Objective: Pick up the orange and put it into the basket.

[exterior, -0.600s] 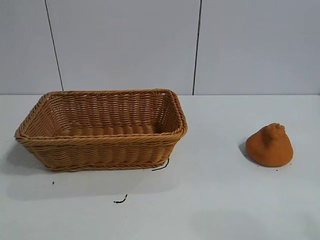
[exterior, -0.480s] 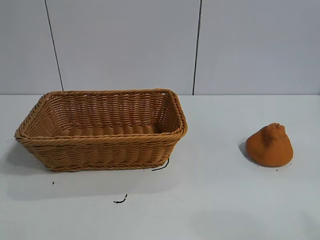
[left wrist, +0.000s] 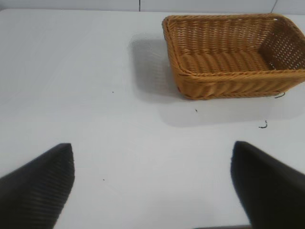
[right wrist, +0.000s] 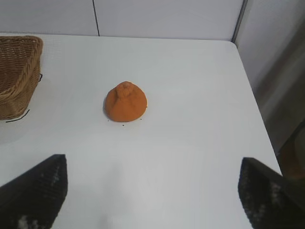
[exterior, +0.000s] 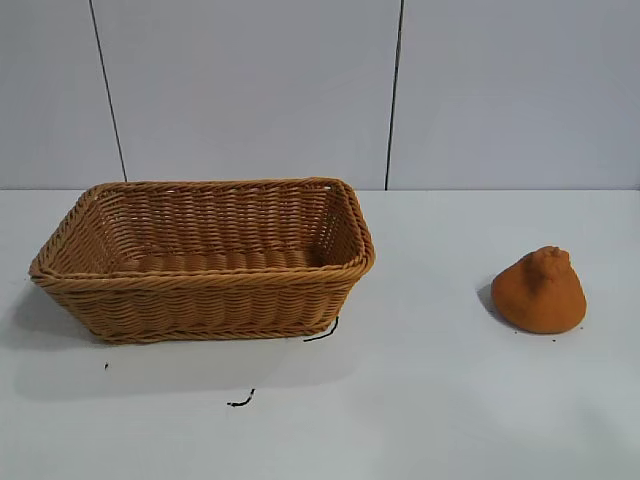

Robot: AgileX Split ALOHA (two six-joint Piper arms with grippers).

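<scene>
The orange (exterior: 539, 291), a dull cone-shaped fruit with a knobby top, sits on the white table at the right; it also shows in the right wrist view (right wrist: 126, 101). The tan wicker basket (exterior: 205, 285) stands at the left and holds nothing; it shows in the left wrist view (left wrist: 228, 76) and its corner in the right wrist view (right wrist: 16, 76). My right gripper (right wrist: 153, 186) is open and empty, well short of the orange. My left gripper (left wrist: 152, 176) is open and empty over bare table, away from the basket. Neither arm shows in the exterior view.
Small black scraps lie on the table in front of the basket (exterior: 240, 401) and at its corner (exterior: 322, 332). The table's right edge (right wrist: 250, 95) runs well to the right of the orange. A grey panelled wall stands behind the table.
</scene>
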